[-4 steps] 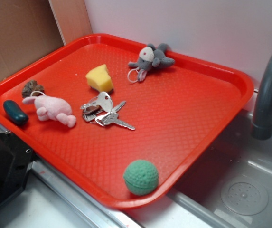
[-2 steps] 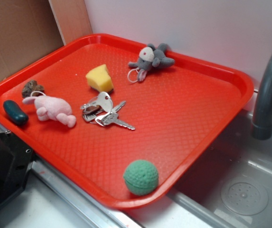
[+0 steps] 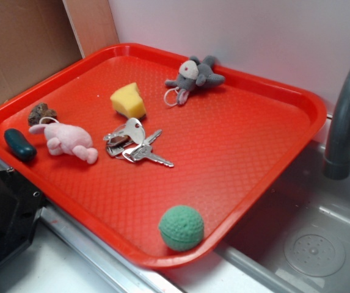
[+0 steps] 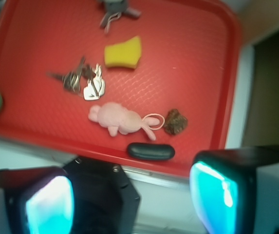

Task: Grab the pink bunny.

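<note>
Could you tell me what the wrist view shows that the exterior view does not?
Only the wrist view shows the gripper, its two teal-lit fingers apart and high above the tray's near edge. Only the exterior view shows the grey faucet and sink, plus the whole grey plush mouse, which the wrist view cuts off. Both show the red tray, the pink bunny, keys, yellow wedge, green ball, brown lump and dark oblong piece.
</note>
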